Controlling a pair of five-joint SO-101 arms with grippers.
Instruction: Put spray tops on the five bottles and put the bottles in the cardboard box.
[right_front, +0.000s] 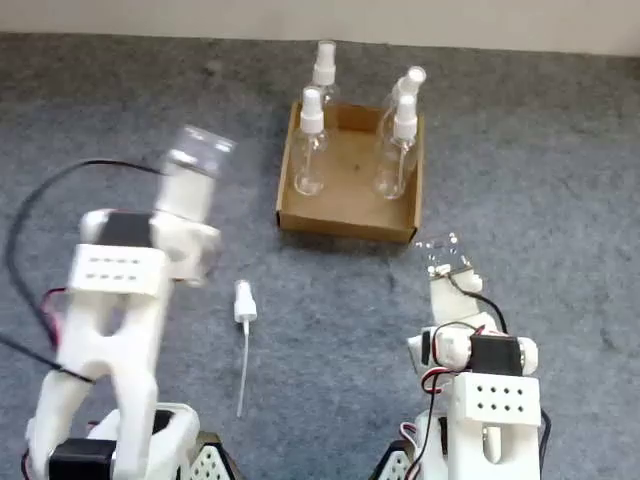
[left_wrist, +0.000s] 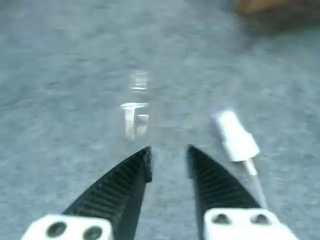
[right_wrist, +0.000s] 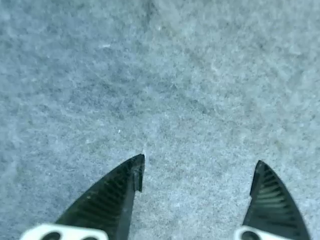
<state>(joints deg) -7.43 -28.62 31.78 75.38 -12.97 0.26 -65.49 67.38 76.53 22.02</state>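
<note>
Left gripper (left_wrist: 169, 151) grips a clear bottle (right_front: 195, 168) left of the cardboard box (right_front: 345, 222). A spray top (right_front: 244, 300) lies before the box. Right gripper (right_wrist: 200, 161) gapes wide.

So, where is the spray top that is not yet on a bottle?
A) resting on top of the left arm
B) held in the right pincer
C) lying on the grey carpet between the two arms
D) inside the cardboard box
C: the loose spray top lies on the carpet in front of the cardboard box, and the right pincer is open and holds nothing.
</note>
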